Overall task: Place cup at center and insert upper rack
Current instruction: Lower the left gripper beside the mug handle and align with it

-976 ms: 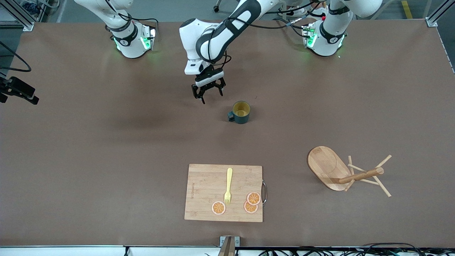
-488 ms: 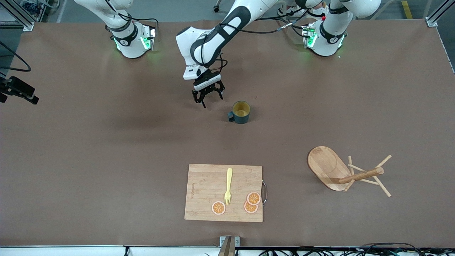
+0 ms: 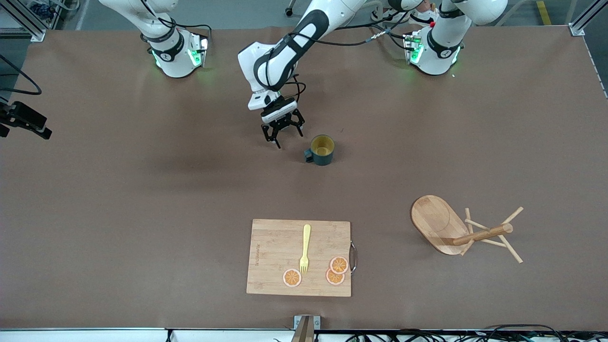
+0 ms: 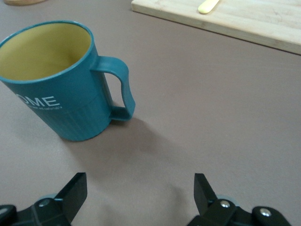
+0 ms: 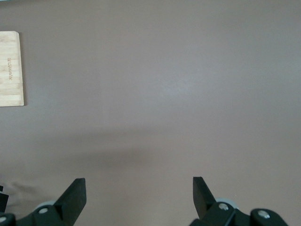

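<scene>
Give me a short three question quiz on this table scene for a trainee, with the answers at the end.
1. True or false: the upper rack stands upright on its base.
2. Which hand is low beside the cup: A) left hand, B) right hand?
3. Fill in: the yellow fork and three orange slices lie on the ______.

Key
1. False. It lies on its side, toward the left arm's end of the table.
2. A. The left hand is open and the cup is not held; the right arm waits.
3. Cutting board.
</scene>
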Motion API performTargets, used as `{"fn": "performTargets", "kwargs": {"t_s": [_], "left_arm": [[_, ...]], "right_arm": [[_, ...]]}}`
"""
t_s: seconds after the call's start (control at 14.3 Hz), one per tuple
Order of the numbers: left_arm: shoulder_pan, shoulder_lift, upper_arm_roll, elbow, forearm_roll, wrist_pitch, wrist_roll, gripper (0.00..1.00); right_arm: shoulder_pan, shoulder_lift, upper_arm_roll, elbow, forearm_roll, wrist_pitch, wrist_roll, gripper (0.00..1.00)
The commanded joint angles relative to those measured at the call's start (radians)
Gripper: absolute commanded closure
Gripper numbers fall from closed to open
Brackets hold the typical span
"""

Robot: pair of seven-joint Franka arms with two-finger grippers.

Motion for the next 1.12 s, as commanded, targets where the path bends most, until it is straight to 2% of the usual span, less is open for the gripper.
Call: {"fn": "performTargets", "kwargs": {"t_s": [0.0, 0.49, 1.05], "left_arm": [[-0.039, 0.030, 0.042, 0.033, 0.031, -0.027, -0.019, 0.00], [-0.041, 0.038, 0.043, 0.031, 0.192, -0.032, -0.016, 0.00], [-0.041, 0.061, 0.056, 0.031, 0.224, -0.061, -0.018, 0.00]], "right_arm": [[0.034, -0.007, -0.009, -0.004, -0.018, 0.000, 0.004, 0.00], [0.037, 0.001, -0.012, 0.001, -0.018, -0.003, 0.004, 0.00], [0.035, 0.004, -0.012, 0.007, -0.018, -0.010, 0.002, 0.00]]}}
